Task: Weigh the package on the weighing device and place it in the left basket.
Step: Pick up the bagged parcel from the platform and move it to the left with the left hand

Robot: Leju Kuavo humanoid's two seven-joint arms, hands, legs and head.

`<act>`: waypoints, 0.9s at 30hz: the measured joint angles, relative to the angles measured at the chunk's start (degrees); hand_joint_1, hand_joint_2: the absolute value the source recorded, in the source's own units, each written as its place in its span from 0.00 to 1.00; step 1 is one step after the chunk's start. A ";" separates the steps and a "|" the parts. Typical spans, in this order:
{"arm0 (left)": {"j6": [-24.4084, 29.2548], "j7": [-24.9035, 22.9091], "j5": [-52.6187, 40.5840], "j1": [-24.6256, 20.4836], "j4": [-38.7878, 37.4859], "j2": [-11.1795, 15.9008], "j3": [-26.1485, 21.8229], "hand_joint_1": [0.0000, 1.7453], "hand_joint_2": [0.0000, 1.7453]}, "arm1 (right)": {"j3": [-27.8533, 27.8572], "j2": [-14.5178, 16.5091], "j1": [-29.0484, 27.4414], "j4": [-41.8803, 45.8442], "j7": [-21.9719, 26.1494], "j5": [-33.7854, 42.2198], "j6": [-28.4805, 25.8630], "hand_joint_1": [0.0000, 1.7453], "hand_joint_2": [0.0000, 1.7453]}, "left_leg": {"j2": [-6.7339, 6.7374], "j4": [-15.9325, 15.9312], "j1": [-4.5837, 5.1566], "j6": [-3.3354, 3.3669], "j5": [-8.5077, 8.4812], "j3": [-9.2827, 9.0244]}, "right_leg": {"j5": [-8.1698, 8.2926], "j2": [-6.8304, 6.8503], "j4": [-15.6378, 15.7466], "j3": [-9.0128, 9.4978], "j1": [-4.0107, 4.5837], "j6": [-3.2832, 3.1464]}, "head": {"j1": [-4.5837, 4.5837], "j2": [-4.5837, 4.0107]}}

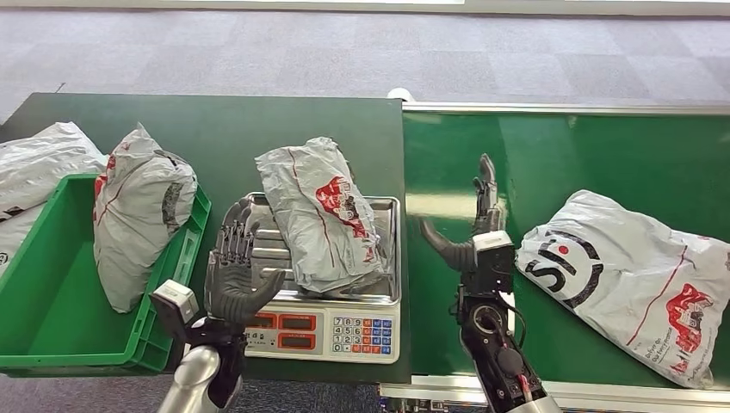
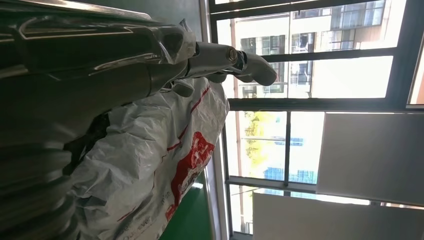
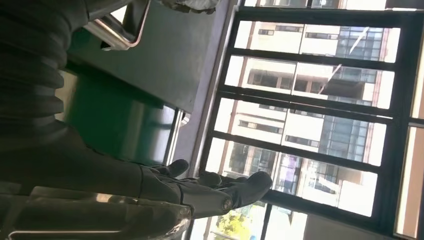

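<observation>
A grey plastic package [image 1: 320, 213] with red print lies on the steel pan of the weighing scale [image 1: 331, 320] at the table's middle; the left wrist view has it close up [image 2: 150, 165]. My left hand [image 1: 234, 277] is open at the scale's left side, fingers [image 2: 235, 62] extended beside the package, not holding it. To the right of the scale my right hand [image 1: 478, 231] is open and upright over the green belt, its fingers [image 3: 220, 187] stretched out with nothing in them. The green basket [image 1: 52, 327] at the left holds another grey package [image 1: 138, 225] leaning on its wall.
On the green conveyor belt [image 1: 603, 155] at the right lies a large grey package [image 1: 637, 274]. More grey bags [image 1: 39, 163] lie beyond the basket at the far left. The dark green table [image 1: 224, 125] carries the scale and the basket.
</observation>
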State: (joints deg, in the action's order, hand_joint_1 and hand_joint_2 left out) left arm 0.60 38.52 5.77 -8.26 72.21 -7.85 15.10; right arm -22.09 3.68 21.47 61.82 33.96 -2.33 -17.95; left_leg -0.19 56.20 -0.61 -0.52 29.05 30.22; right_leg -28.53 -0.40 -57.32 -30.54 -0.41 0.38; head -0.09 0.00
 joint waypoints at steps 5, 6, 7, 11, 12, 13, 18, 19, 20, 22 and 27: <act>-0.88 -0.27 0.00 0.40 0.43 0.30 -0.13 0.00 1.00 | 5.58 -0.47 -2.92 0.74 -1.66 1.47 3.75 0.00 1.00 | -0.01 0.00 0.00 0.00 0.00 0.03 | 0.00 0.00 0.00 -0.04 0.00 0.00 | 0.01 0.00; -1.09 -0.36 -0.01 0.45 0.44 0.34 -0.14 0.00 1.00 | 6.60 -0.48 -3.27 0.57 -1.90 1.79 4.49 0.00 1.00 | -0.02 0.00 0.00 0.00 0.00 0.03 | 0.00 0.00 0.00 -0.04 0.00 0.00 | 0.00 0.00; -1.21 -0.46 -0.08 0.51 0.43 0.39 -0.14 0.00 1.00 | 7.55 -0.49 -3.59 0.34 -2.00 2.05 5.13 0.00 1.00 | -0.03 0.00 0.00 0.00 0.00 0.04 | 0.00 0.00 0.00 -0.04 0.00 0.00 | 0.00 0.00; -1.61 -1.72 -2.79 0.46 0.42 0.68 0.01 0.00 1.00 | 10.50 -0.38 -4.59 -1.26 -2.25 2.90 7.40 0.00 1.00 | -0.02 -0.01 0.00 0.00 0.00 0.03 | 0.00 0.00 0.00 -0.03 0.00 0.00 | 0.00 0.00; -1.60 -2.17 -4.13 0.35 0.43 0.78 0.14 0.00 1.00 | 11.00 -0.25 -4.81 -1.83 -2.35 3.01 7.87 0.00 1.00 | -0.02 -0.01 0.00 0.00 0.00 0.03 | 0.00 0.00 0.00 -0.03 0.00 0.00 | 0.00 0.00; -1.47 -2.59 -5.53 0.22 0.43 0.88 0.31 0.00 1.00 | 11.41 -0.05 -5.06 -2.39 -2.44 3.07 8.27 0.00 1.00 | -0.03 -0.01 0.00 0.00 0.00 0.03 | 0.00 0.00 0.00 -0.03 0.00 0.00 | 0.00 0.00; 1.46 -6.18 -14.77 -0.73 0.57 1.72 1.91 0.00 1.00 | 12.22 0.94 -6.01 -4.46 -2.50 2.36 9.82 0.00 1.00 | -0.02 -0.01 0.00 0.00 0.00 0.04 | 0.00 0.00 0.00 -0.05 0.00 0.00 | 0.01 0.00; 2.55 -7.23 -17.44 -1.10 0.60 1.91 2.48 0.00 1.00 | 12.23 1.14 -6.04 -4.74 -2.53 2.08 9.97 0.00 1.00 | -0.02 -0.01 0.00 0.00 0.00 0.04 | 0.00 0.00 0.00 -0.05 0.00 0.00 | 0.01 0.00; 3.44 -7.96 -19.55 -1.47 0.59 2.08 3.04 0.00 1.00 | 12.23 1.36 -6.03 -4.96 -2.56 1.85 10.05 0.00 1.00 | -0.02 -0.01 0.00 0.00 0.00 0.04 | 0.00 0.00 0.00 -0.04 0.00 0.00 | 0.01 0.00; 4.37 -8.73 -21.77 -2.08 0.59 2.29 4.02 0.00 1.00 | 12.23 1.70 -6.01 -5.30 -2.65 1.57 10.04 0.00 1.00 | -0.02 -0.01 0.00 0.00 0.00 0.04 | 0.00 0.00 0.00 -0.04 0.00 0.00 | 0.01 0.00; 4.95 -12.86 -28.14 -4.18 -0.34 2.74 6.18 0.00 1.00 | 12.23 2.00 -6.01 -5.83 -3.25 0.76 10.05 0.00 1.00 | -0.06 0.00 0.00 0.00 -0.01 0.04 | 0.00 0.01 0.00 -0.04 0.00 0.00 | 0.00 0.00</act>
State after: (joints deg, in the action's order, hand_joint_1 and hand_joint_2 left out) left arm 5.55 25.66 -22.37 -12.43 71.87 -5.11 21.29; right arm -9.86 5.67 15.46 56.00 30.71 -1.56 -7.90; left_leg -0.25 56.20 -0.60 -0.52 29.04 30.26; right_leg -28.53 -0.39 -57.32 -30.58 -0.41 0.38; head -0.09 0.00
